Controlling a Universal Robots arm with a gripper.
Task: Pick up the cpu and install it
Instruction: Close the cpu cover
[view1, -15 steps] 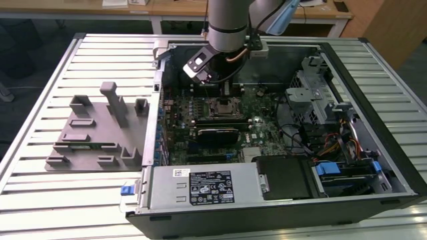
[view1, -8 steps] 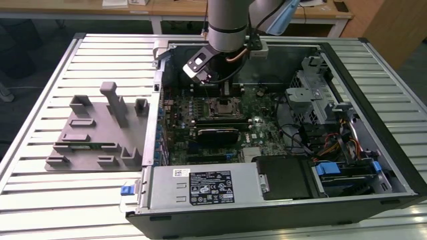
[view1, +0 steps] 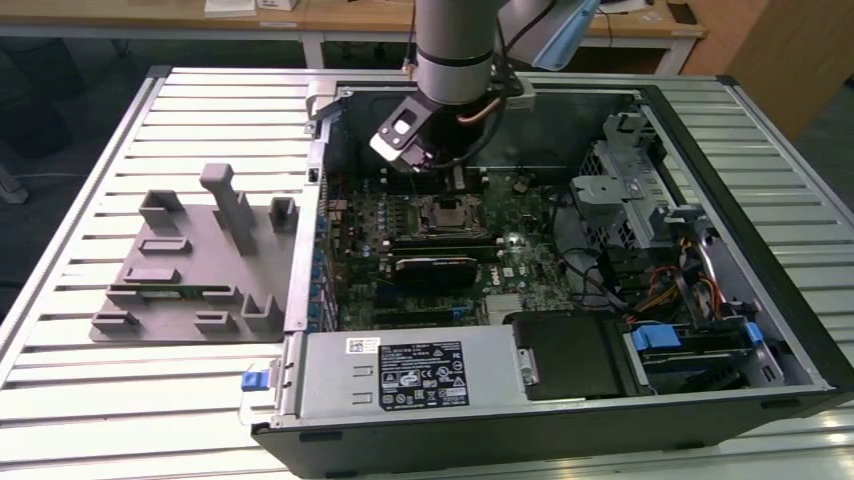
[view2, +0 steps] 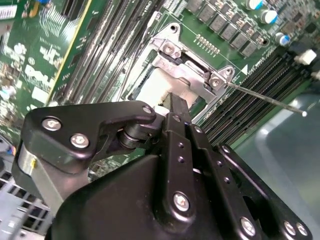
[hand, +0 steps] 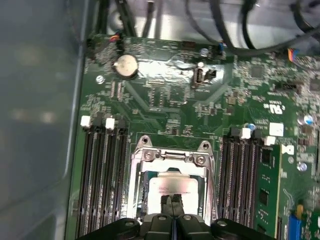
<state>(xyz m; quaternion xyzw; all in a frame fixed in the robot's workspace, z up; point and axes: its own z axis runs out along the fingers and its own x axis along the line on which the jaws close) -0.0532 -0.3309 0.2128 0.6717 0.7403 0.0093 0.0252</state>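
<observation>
The small flat square cpu (hand: 172, 184) (view2: 159, 82), with its shiny silver-grey metal top, is seen in both wrist views lying inside the silver metal socket frame (hand: 145, 156) on the green motherboard (hand: 165, 100). The black two-fingered gripper (hand: 172, 202) is positioned over the chip's middle. Its jaws are drawn narrow, nearly together, and nothing is clasped between them. Whether the fingertips touch the metal top cannot be told. In the exterior view the gripper (view1: 424, 165) is held above the socket within the open black computer case (view1: 534, 440), which is set on a slatted grey table (view1: 200, 100) beside a grey moulded fixture block (view1: 174, 290).
</observation>
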